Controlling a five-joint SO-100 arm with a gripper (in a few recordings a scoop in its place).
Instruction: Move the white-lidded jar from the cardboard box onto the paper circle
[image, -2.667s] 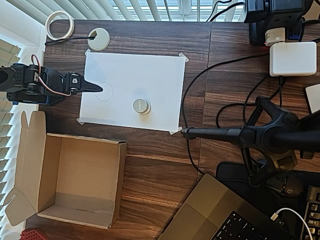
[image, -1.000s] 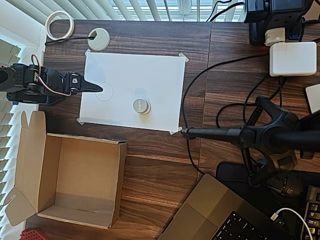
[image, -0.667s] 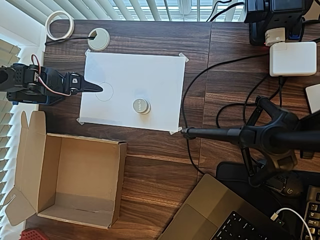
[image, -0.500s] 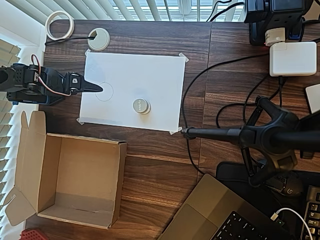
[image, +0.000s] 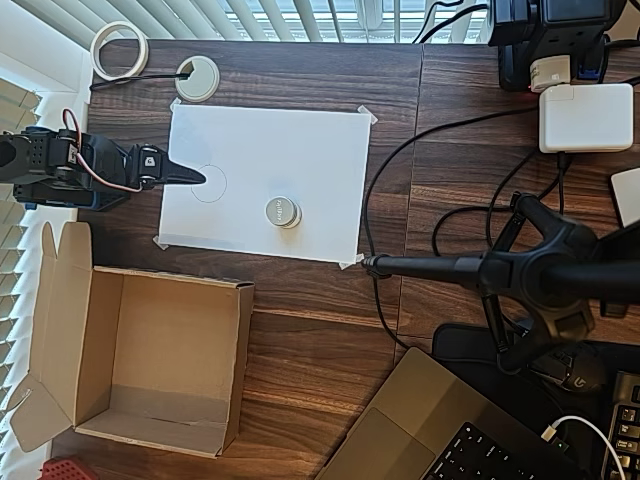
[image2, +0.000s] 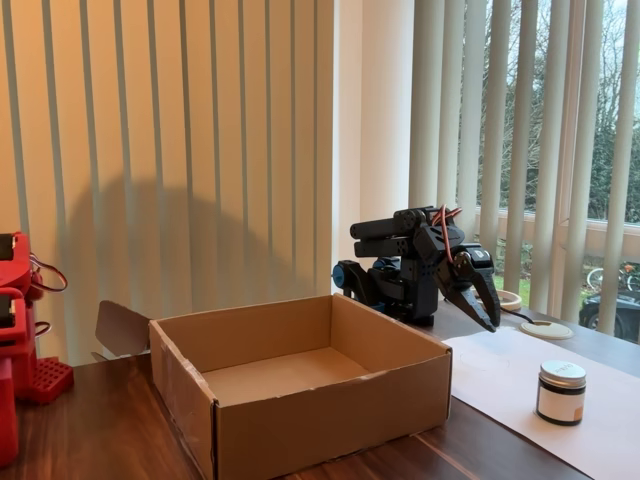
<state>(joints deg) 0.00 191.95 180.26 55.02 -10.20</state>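
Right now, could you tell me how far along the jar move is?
Done: the white-lidded jar is out of the cardboard box, standing on the paper sheet. In hand: nothing; the gripper is shut, beside the paper circle. Left: the jar stands apart from that circle.

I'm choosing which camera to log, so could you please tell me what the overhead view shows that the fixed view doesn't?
Overhead alone: the paper circle drawn on the sheet, lying empty just beyond the gripper tip, a roll of white tape, a laptop and a black stand.

Fixed view alone: the jar's height and dark label band, a red device beside the box, and the gripper hanging above the sheet.

Both: the white-lidded jar standing on the white sheet and the empty cardboard box.
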